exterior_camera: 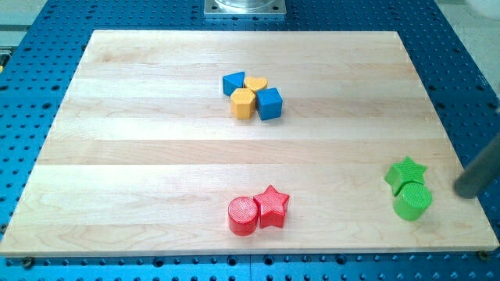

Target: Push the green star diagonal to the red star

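And here we are over the pale wooden board surface (156, 117), sitting on a blue perforated metal base (31, 257). Down in the lower right of the frame sits the green star-shaped block (406, 172), and right below it, touching, is a green round cylinder block (412, 202). The pair sits close to the board's right edge.

Coming in from the right edge of the frame is the dark rod, slanting down and to the left, and my tip (461, 190) sits just to the right of the two green blocks, level with the gap between them. It's near them, but a strip of bare wood shows between the tip and the green cylinder, so no contact here. There are no fingers on this arm at all, just the plain rod end, so nothing is gripped or held.

Over at the bottom centre of the frame is the red star-shaped block (272, 206), and snug against its left side, touching, is a red round cylinder block (243, 215). The green star is well apart from the red star, far off to its right and a little higher in the frame.

Up in the upper centre there's a tight cluster of four: a blue wedge-like block (233, 83) at the left, a yellow heart-shaped block (255, 83) beside it, an orange-yellow hexagonal block (243, 102) below, and a blue cube block (269, 103) at the right, all pressed together.

At the very top centre, a grey metal mounting plate (244, 7) peeks in.
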`<action>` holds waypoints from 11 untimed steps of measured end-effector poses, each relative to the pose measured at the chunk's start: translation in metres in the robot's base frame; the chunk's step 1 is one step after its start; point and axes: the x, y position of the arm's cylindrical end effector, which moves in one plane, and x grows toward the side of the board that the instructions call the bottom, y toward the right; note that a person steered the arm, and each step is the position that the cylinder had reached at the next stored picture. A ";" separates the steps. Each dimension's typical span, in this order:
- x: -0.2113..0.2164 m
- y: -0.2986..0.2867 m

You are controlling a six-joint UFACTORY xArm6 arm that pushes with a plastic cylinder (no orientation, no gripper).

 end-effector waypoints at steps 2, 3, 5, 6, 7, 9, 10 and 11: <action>-0.022 -0.202; -0.044 -0.226; -0.069 -0.300; -0.107 -0.330; -0.060 -0.347; -0.085 -0.262; -0.059 -0.123; 0.015 -0.034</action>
